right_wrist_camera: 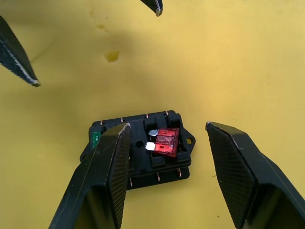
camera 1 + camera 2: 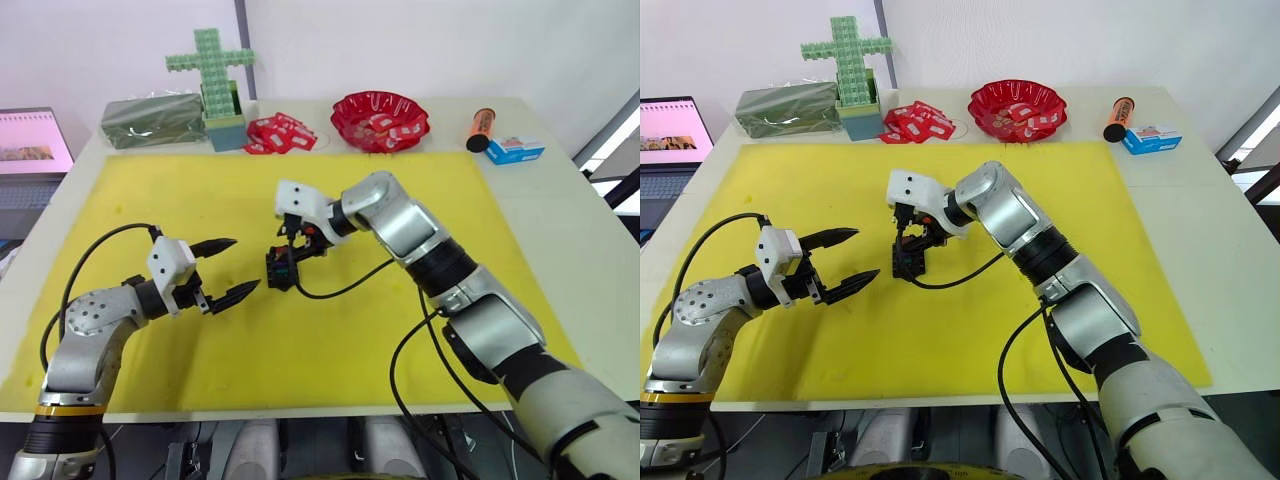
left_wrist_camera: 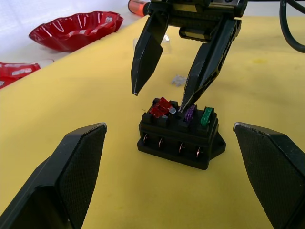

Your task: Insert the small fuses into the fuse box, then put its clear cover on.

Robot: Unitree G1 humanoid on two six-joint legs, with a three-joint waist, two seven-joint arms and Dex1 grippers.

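Your small black plastic fuse box sits mid-mat, green and purple fuses seated; the red fuse lies flat atop it, unseated. Both grippers' fingers, right and left, stand apart, holding nothing. Cover remains.

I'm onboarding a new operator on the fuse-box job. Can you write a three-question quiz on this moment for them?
1. True or false: the small red blade fuse stands upright, fully seated in the black rectangular slotted fuse box.
2. Which fuses stand upright in their slots? A) green and purple B) red only C) none
3. Fill in: the right gripper hangs over the box with its two black fingers ____.

Key
1. False: it lies flat across the top, its metal blades showing.
2. A.
3. Open. The left gripper is open too, beside the box on the yellow foam mat.
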